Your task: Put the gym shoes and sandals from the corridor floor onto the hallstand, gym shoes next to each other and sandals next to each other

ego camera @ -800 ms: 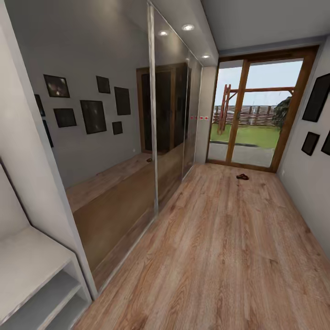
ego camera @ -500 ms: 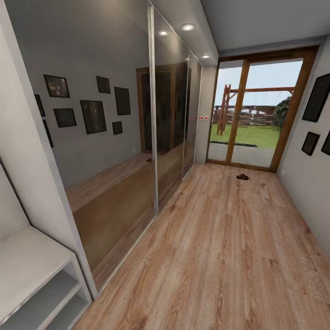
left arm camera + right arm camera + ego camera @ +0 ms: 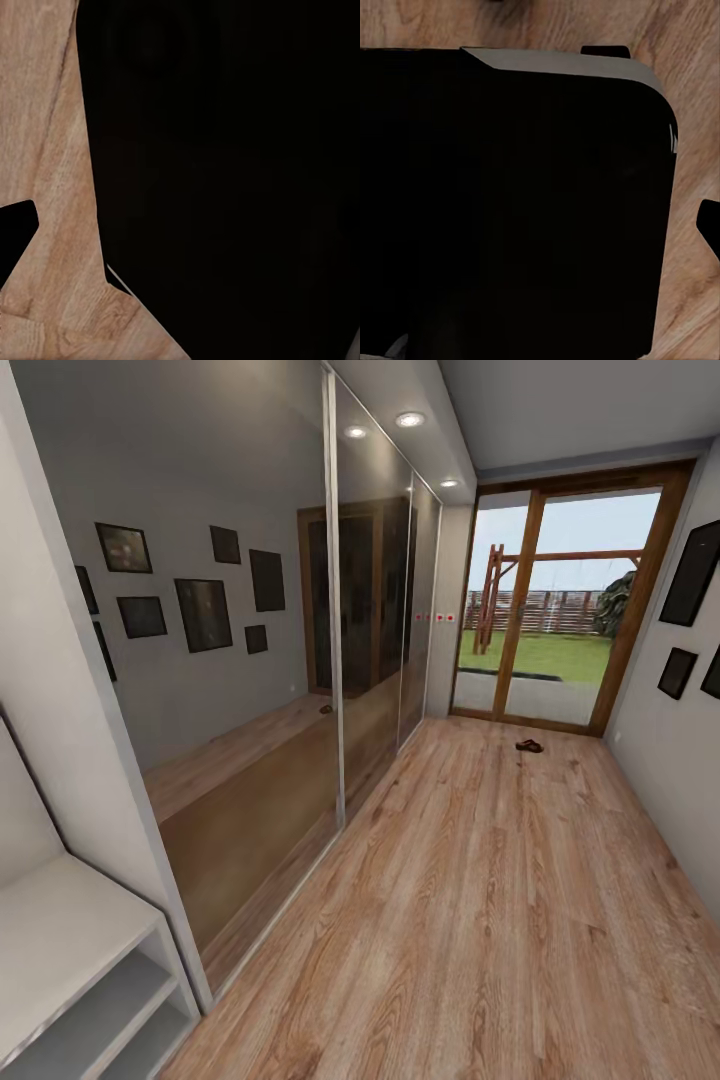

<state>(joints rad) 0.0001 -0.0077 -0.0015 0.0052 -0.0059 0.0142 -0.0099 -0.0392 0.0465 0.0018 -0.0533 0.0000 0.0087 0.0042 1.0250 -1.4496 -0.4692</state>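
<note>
Far down the corridor floor [image 3: 480,900], close to the glass door, lies a small dark brown sandal shape [image 3: 529,745]; at this distance I cannot tell whether it is one sandal or two. The gym shoes are out of view. The hallstand [image 3: 70,930] stands at the near left of the head view, a pale grey bench top with two open shelves beneath, and nothing sits on the part I see. Both wrist views look down on wood planks [image 3: 45,150] behind a large black part of the robot [image 3: 510,202].
Mirrored wardrobe doors [image 3: 260,690] run along the left wall and reflect the floor and picture frames. A wood-framed glass door [image 3: 560,620] closes the far end. Dark picture frames [image 3: 690,575] hang on the right wall. A wide stretch of floor runs between me and the sandal.
</note>
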